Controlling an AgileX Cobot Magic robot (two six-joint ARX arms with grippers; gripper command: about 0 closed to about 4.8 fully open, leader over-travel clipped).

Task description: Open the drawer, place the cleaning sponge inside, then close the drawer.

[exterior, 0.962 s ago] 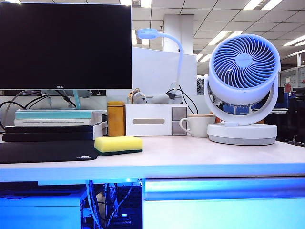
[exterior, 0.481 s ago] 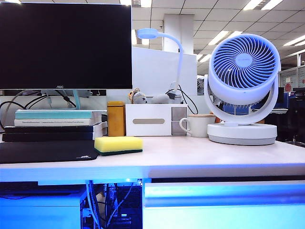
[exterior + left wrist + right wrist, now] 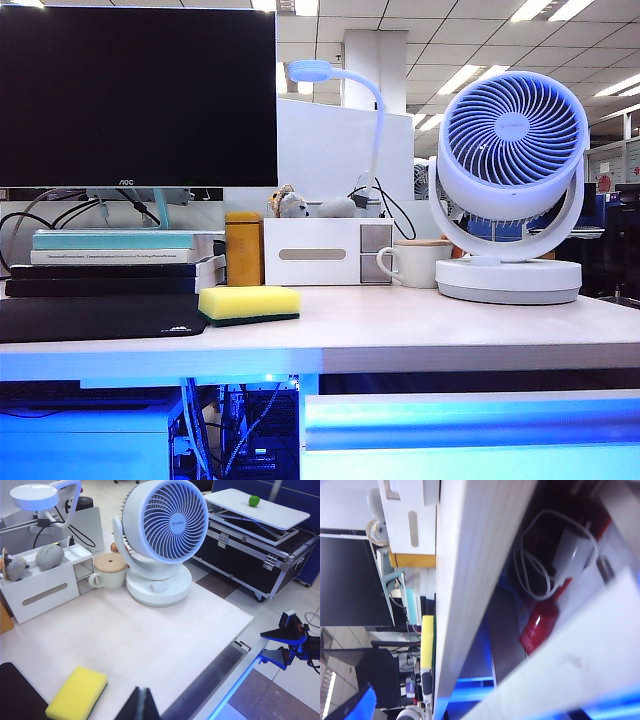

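Drawer (image 3: 470, 430): nearest item, below the desk edge, partly drawn out; a white charger (image 3: 572, 555), its cable and a red object (image 3: 540, 627) lay inside.
Right gripper: fingers at the drawer front; its wrist camera looked into the drawer, jaws spread to their widest, grip on the lip unconfirmed.
Left gripper (image 3: 142, 707): above the near desk edge, dark fingers pressed together, nothing held.
Cleaning sponge (image 3: 249, 303): on the desk (image 3: 420, 325), beside the black mat (image 3: 95, 316).
Behind: white box (image 3: 312, 252), mug (image 3: 410, 263), fan (image 3: 510, 180).
Risk: the sponge could land on the cable and foul closing.
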